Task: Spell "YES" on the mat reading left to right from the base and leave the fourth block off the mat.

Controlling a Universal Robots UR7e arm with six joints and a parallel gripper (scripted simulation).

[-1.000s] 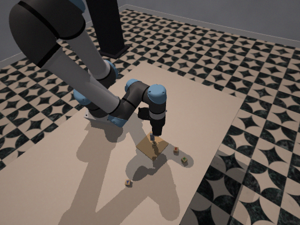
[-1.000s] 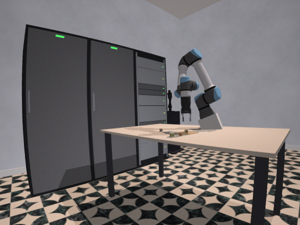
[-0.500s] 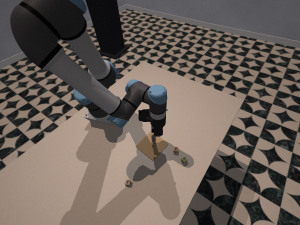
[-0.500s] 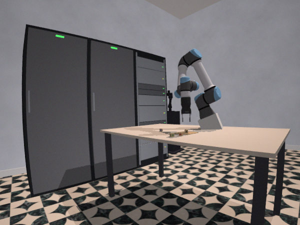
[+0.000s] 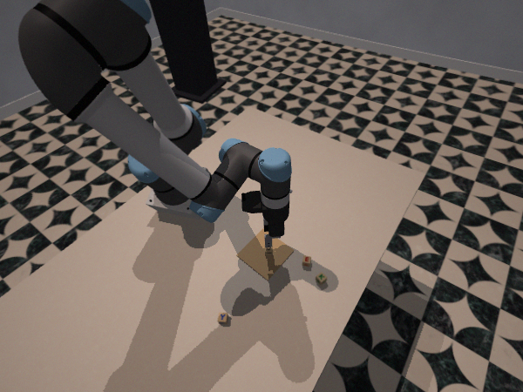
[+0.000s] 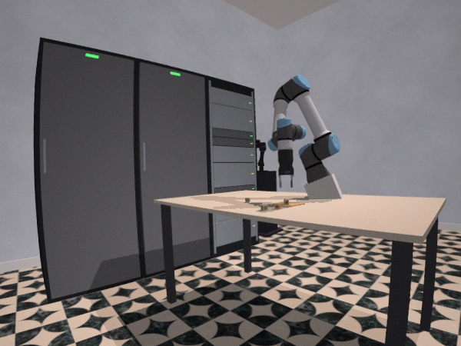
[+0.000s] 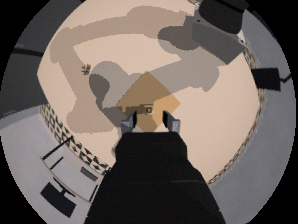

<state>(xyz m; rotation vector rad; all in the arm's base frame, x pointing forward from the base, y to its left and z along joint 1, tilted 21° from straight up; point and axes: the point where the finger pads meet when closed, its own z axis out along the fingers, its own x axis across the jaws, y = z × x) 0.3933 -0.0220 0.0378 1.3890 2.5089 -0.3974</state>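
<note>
The mat block (image 5: 268, 251) (image 6: 286, 201) (image 7: 149, 109) lies on the mat (image 5: 250, 254) (image 6: 300, 204) (image 7: 147, 84); its letter cannot be read. In the wrist view it lies midway between the lines of the two fingers, with its sides roughly square to them although the mat is turned cornerwise. The gripper (image 5: 268, 245) (image 6: 286, 186) (image 7: 149, 116) is open, holds nothing and points down, with a gap of air between its fingertips and the block. The coming move probably turns on this vertical relation: if this block is to be grasped, a near-straight descent should bring one finger to each side. Contact with the mat during closing could shift it. Off the mat, on the surface (image 5: 370, 196) (image 6: 365, 217) (image 7: 225, 110), the red E block (image 5: 307, 260) (image 6: 277, 206) lies just beside the green-lettered block (image 5: 321, 278) (image 6: 263, 207), whose letter is uncertain. The blue Y block (image 5: 222, 318) (image 6: 247, 200) (image 7: 86, 69) lies well apart from both. The word is not yet formed; Y and E presumably still require transfer.

In top view, gripper (image 5: 268, 248) (image 6: 286, 186) (image 7: 149, 116) a bit lower vs 1 s ago; bg blk arm (image 6: 261, 157) now bent
</note>
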